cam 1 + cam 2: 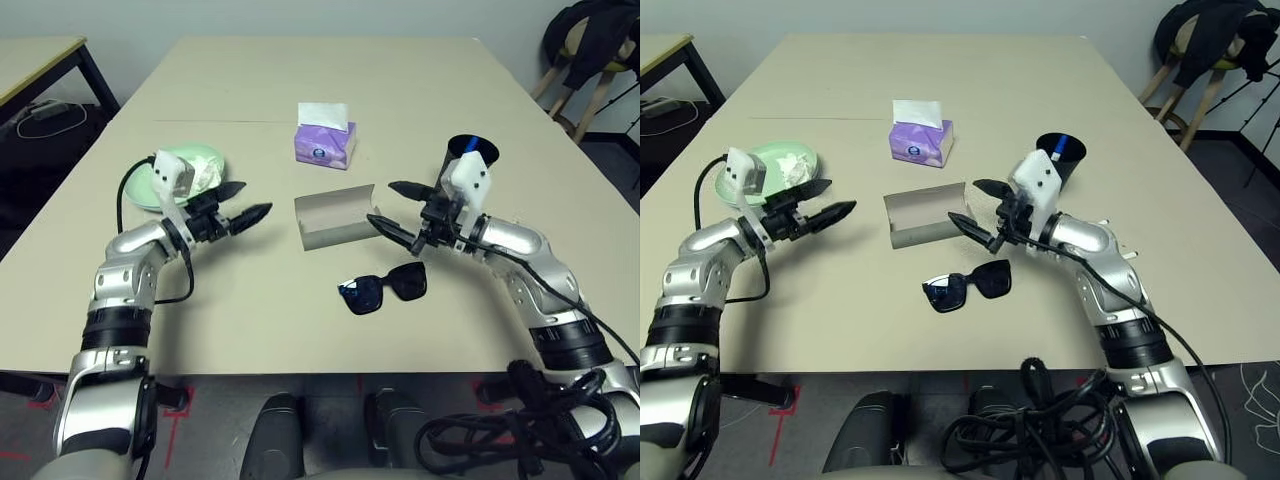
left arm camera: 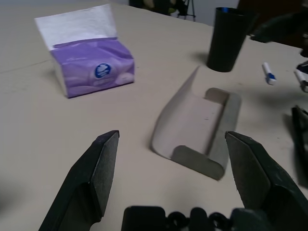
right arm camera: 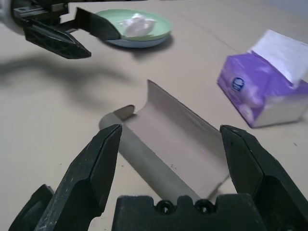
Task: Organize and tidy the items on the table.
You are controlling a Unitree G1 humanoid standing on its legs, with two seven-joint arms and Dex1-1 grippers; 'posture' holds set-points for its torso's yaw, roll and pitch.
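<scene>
Right gripper [image 1: 398, 207]: fingers spread, empty, just beside the open grey glasses case [image 1: 335, 217] at mid-table [image 1: 400, 90]. Left gripper [image 1: 243, 200]: spread, empty, left of the case. Black sunglasses [image 1: 384, 288] lay nearer the robot; tissue box [image 1: 324, 138] beyond; black cup [image 1: 471, 154] behind the right gripper; tissue-topped green plate [image 1: 165, 172] far left.

Each arm consists of silver metallic forearm segments joined by black ribbed bands. A white rectangular housing sits at each wrist. The left claw [image 1: 240, 202] and right claw [image 1: 393, 206] each carry two black, tapered, pointed fingers. Black cables loop beside the white housings and bundle below the right forearm.
</scene>
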